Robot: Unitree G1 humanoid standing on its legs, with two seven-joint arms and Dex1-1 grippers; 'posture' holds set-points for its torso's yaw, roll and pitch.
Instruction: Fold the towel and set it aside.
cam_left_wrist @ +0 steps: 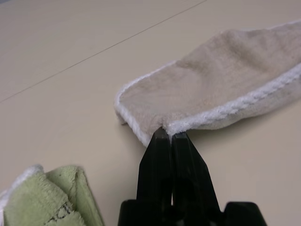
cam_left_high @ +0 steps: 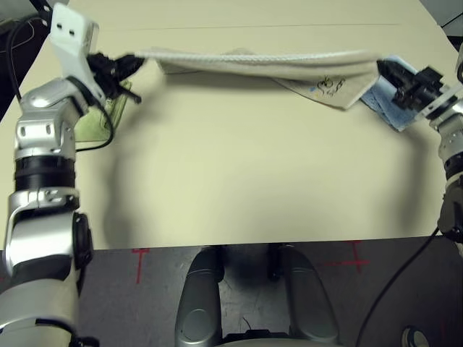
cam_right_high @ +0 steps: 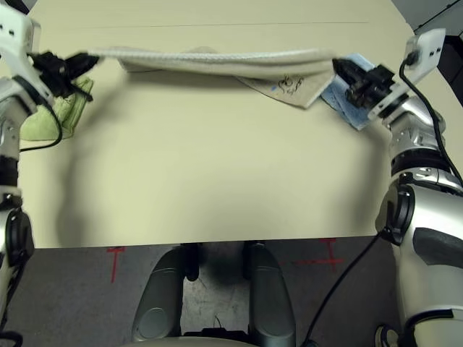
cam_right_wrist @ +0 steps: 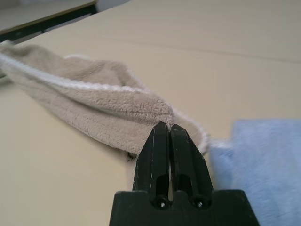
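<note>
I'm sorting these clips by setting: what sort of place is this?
Probably a robot lab or test bench, not a home: a bare cream table, red cross marks on the dark floor, and loose cables. Both grippers, left and right, hold a beige towel stretched between them.

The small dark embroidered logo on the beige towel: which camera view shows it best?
The left eye view: the small dark embroidered logo faces the camera on a hanging corner of the beige ribbed terry towel. The right eye view shows it similarly. Both wrist views show plain towel cloth with white edging.
</note>
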